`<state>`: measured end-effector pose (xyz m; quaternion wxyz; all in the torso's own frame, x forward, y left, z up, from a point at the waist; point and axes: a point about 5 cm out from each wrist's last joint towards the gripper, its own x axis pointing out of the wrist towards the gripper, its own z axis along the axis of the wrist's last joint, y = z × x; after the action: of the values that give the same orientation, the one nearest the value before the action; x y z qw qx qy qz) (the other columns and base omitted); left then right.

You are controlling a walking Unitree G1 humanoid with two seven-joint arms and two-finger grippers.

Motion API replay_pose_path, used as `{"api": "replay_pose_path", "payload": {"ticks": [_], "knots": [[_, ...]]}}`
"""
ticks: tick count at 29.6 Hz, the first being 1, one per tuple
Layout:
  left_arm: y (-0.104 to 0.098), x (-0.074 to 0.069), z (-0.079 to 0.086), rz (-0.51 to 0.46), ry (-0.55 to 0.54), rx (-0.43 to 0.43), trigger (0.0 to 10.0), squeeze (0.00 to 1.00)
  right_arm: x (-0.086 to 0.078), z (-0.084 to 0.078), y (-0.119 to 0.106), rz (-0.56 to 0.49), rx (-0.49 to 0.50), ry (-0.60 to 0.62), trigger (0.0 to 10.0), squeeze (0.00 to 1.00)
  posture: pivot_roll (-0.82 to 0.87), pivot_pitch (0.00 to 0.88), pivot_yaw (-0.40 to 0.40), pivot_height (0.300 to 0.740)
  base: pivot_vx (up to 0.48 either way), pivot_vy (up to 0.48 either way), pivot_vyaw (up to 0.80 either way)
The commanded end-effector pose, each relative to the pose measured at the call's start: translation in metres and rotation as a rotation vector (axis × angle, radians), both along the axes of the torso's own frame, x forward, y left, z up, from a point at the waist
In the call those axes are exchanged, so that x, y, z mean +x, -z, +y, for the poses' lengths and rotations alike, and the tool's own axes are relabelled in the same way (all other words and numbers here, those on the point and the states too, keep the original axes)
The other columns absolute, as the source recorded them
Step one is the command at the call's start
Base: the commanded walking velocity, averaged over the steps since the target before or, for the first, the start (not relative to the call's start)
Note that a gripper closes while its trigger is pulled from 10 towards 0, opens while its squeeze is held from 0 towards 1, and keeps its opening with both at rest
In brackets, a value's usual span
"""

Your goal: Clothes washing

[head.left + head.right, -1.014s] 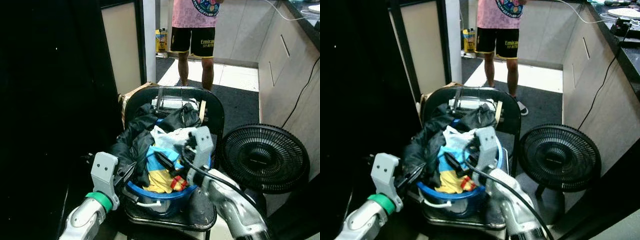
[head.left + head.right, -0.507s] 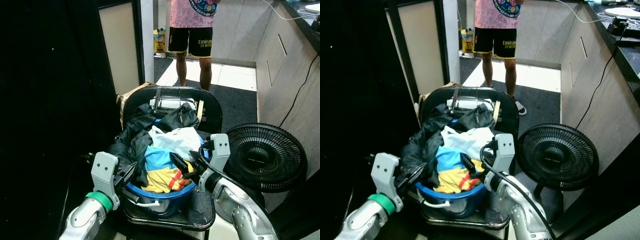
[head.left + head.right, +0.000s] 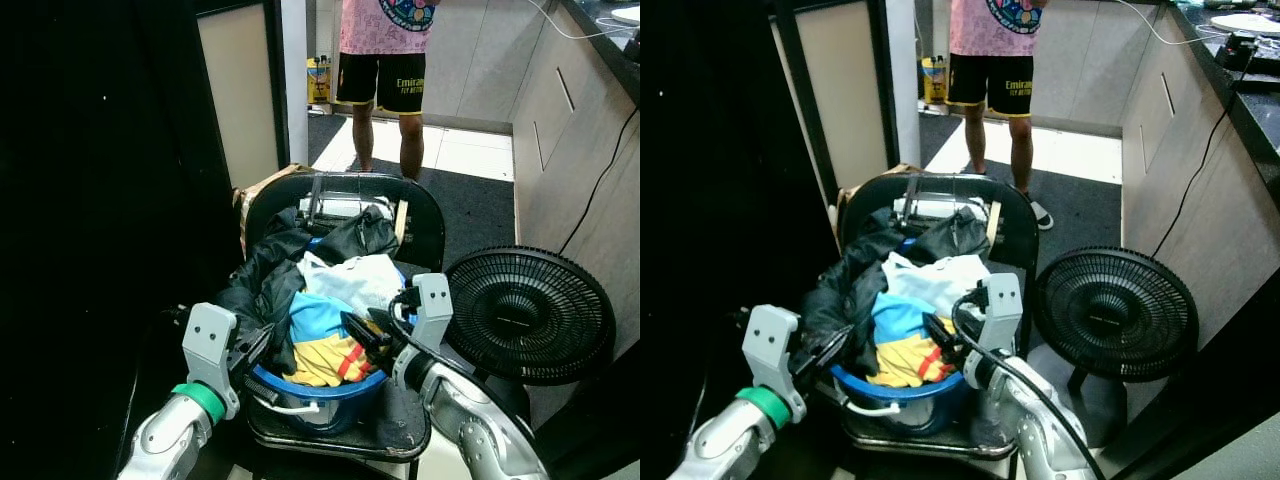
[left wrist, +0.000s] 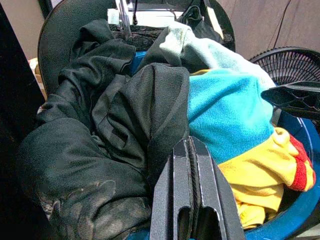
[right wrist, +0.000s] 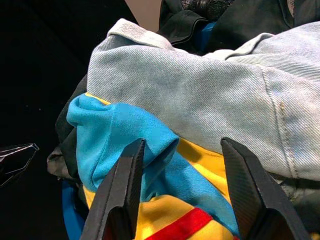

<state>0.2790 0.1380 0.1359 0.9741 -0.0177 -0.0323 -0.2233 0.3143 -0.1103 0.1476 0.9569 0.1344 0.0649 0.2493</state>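
Right gripper (image 5: 177, 165) stood spread over the clothes (image 3: 330, 300) in the tub (image 3: 320, 390). Left gripper (image 4: 192, 150) was pressed together beside the black garment (image 4: 100, 125).

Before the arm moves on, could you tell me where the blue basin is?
In the left eye view, the blue basin sits on the black chair, heaped with clothes, left of the floor fan.

Left gripper (image 4: 192, 150) fingers pressed together — over black garment (image 4: 120, 115), blue-yellow shirt (image 4: 235, 135), blue basin (image 4: 295, 210)

person (image 3: 385, 60) cut off above waist
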Motion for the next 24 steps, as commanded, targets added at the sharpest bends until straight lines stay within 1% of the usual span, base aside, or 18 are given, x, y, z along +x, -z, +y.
{"api": "replay_pose_path", "payload": {"ticks": [1, 3, 4, 6, 7, 9, 10, 13, 18, 19, 20, 21, 24], "knots": [[0.006, -0.001, 0.001, 0.027, 0.000, 0.009, 10.0, 0.00, -0.003, 0.002, 0.008, 0.024, -0.014, -0.005, 0.0, 0.00, 0.00, 0.097, 0.099, 0.740, 0.000, 0.000, 0.00], [0.006, -0.001, 0.001, 0.027, 0.001, 0.011, 10.0, 0.00, -0.003, 0.003, 0.009, 0.023, -0.019, -0.007, 0.0, 0.00, 0.01, 0.094, 0.099, 0.740, 0.000, 0.000, 0.00], [0.006, -0.001, 0.001, 0.027, 0.001, 0.012, 10.0, 0.00, -0.003, 0.003, 0.009, 0.017, -0.022, -0.005, 3.5, 0.00, 0.01, 0.094, 0.099, 0.740, 0.000, 0.000, 0.00], [0.006, -0.001, 0.001, 0.027, 0.002, 0.013, 10.0, 0.00, -0.003, 0.004, 0.008, 0.013, -0.024, -0.003, 3.5, 0.00, 0.01, 0.094, 0.099, 0.740, 0.000, 0.000, 0.00], [0.006, -0.001, 0.001, 0.028, 0.002, 0.014, 10.0, 0.00, -0.002, 0.006, 0.005, 0.003, 0.013, -0.007, 10.0, 1.00, 0.00, 0.093, 0.101, 0.740, 0.000, 0.000, 0.00], [0.006, -0.001, 0.001, 0.028, 0.002, 0.014, 10.0, 0.00, -0.002, 0.006, 0.005, 0.003, 0.013, -0.007, 10.0, 1.00, 0.00, 0.093, 0.101, 0.740, 0.000, 0.000, 0.00], [0.006, -0.001, 0.000, 0.028, 0.003, 0.014, 10.0, 0.00, -0.001, 0.007, 0.003, -0.004, 0.040, -0.011, 10.0, 1.00, 0.00, 0.094, 0.102, 0.740, 0.000, 0.000, 0.00], [0.006, -0.001, 0.000, 0.030, 0.004, 0.014, 10.0, 0.00, 0.004, 0.015, -0.006, -0.044, 0.065, -0.040, 10.0, 1.00, 0.01, 0.102, 0.103, 0.740, 0.000, 0.000, 0.00], [0.007, -0.001, 0.000, 0.031, 0.004, 0.015, 10.0, 0.00, 0.007, 0.018, -0.004, -0.032, 0.060, -0.032, 10.0, 1.00, 0.01, 0.107, 0.104, 0.740, 0.000, 0.000, 0.00], [0.007, -0.002, 0.000, 0.033, 0.004, 0.015, 10.0, 0.00, 0.011, 0.020, 0.000, -0.005, 0.059, -0.021, 10.0, 1.00, 0.01, 0.111, 0.102, 0.740, 0.000, 0.000, 0.00], [0.007, -0.002, 0.000, 0.035, 0.004, 0.017, 10.0, 0.00, 0.013, 0.023, 0.005, 0.021, 0.054, -0.015, 10.0, 0.75, 0.02, 0.115, 0.099, 0.740, 0.000, 0.000, 0.00], [0.007, -0.003, 0.001, 0.036, 0.004, 0.018, 10.0, 0.00, 0.015, 0.026, 0.008, 0.041, 0.049, -0.012, 10.0, 0.00, 0.02, 0.119, 0.096, 0.740, 0.000, 0.000, 0.00], [0.007, -0.004, 0.002, 0.038, -0.001, 0.019, 10.0, 0.00, 0.016, 0.030, 0.010, 0.052, 0.036, -0.025, 10.0, 0.00, 0.02, 0.119, 0.096, 0.740, 0.000, 0.000, 0.00]]}}
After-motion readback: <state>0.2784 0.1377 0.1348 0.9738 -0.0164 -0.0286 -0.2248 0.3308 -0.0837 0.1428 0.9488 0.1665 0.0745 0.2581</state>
